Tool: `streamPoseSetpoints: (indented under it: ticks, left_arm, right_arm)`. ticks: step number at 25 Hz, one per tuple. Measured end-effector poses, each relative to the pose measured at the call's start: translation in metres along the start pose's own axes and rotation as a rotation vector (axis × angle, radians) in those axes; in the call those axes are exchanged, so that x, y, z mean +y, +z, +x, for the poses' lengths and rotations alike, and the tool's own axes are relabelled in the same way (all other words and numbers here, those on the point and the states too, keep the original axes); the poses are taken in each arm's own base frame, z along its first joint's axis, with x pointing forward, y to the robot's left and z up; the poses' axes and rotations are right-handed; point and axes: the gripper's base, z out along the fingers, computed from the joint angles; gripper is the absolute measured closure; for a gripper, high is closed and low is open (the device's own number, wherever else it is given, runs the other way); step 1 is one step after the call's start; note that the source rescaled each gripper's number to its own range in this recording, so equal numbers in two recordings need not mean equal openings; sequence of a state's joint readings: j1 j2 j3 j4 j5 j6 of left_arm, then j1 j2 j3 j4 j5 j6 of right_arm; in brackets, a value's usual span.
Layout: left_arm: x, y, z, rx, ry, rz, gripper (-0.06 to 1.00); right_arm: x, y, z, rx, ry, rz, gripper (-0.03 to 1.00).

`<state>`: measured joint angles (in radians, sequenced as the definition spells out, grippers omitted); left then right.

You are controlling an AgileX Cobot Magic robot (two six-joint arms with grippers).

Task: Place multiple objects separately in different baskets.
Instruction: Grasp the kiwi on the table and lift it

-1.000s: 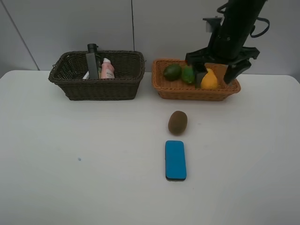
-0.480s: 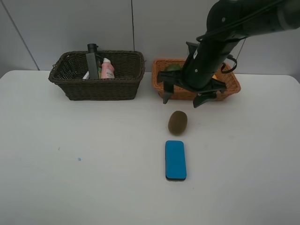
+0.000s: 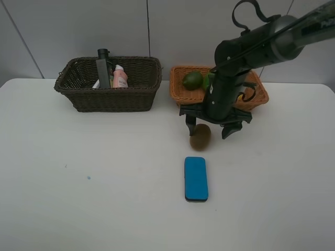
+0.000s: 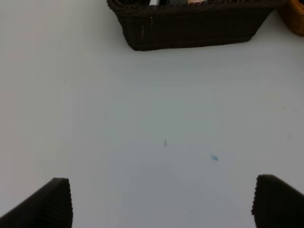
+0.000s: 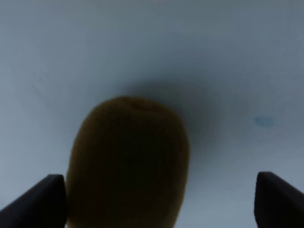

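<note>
Nearest the viewer, the blue flat eraser (image 3: pixel 196 179) lies flat on the white table (image 3: pixel 78 198), well clear of both baskets. Just beyond it rests the brown kiwi (image 3: pixel 200 137), also on the table surface. The right gripper (image 3: pixel 210 127) hangs directly over the kiwi with its jaws spread wide, one on each side of the fruit; the fruit is not gripped. In the right wrist view the kiwi (image 5: pixel 128 164) sits close to the left fingertip, with a clear gap to the right one.

Farther back, the light orange-tan basket (image 3: pixel 180 97) holds a green round fruit (image 3: pixel 192 80). To its left, the dark brown basket (image 3: pixel 112 97) contains the dark green pump bottle (image 3: pixel 103 69) and the pink bottle (image 3: pixel 120 77), both upright.

The left gripper (image 4: pixel 161 202) hovers over bare table, jaws released and empty.
</note>
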<state>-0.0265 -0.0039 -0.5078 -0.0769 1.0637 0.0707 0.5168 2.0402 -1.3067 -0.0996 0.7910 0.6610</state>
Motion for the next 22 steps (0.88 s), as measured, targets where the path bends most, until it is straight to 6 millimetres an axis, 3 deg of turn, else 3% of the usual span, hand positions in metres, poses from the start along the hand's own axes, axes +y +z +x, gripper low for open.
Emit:
streamPoseSetpoints:
  ticks: [10,12,13,16,22]
  left_arm:
    - [0.0,0.0,0.0,0.0,0.0,0.0,0.01]
    - [0.0,0.0,0.0,0.0,0.0,0.0,0.01]
    - [0.0,0.0,0.0,0.0,0.0,0.0,0.01]
    - [0.0,0.0,0.0,0.0,0.0,0.0,0.01]
    - [0.0,0.0,0.0,0.0,0.0,0.0,0.01]
  right_arm:
    - [0.0032,0.0116,0.0002,0.01,0.022,-0.019,-0.03]
    - [0.0032,0.0116,0.0003,0.01,0.023,-0.02,0.09]
    - [0.0034,0.0116,0.0004,0.011,0.025,-0.021,0.25]
    - [0.0038,0.0115,0.0013,0.022,0.035,-0.026,0.88]
    - [0.003,0.0115,0.0031,0.041,0.039,-0.017,0.88]
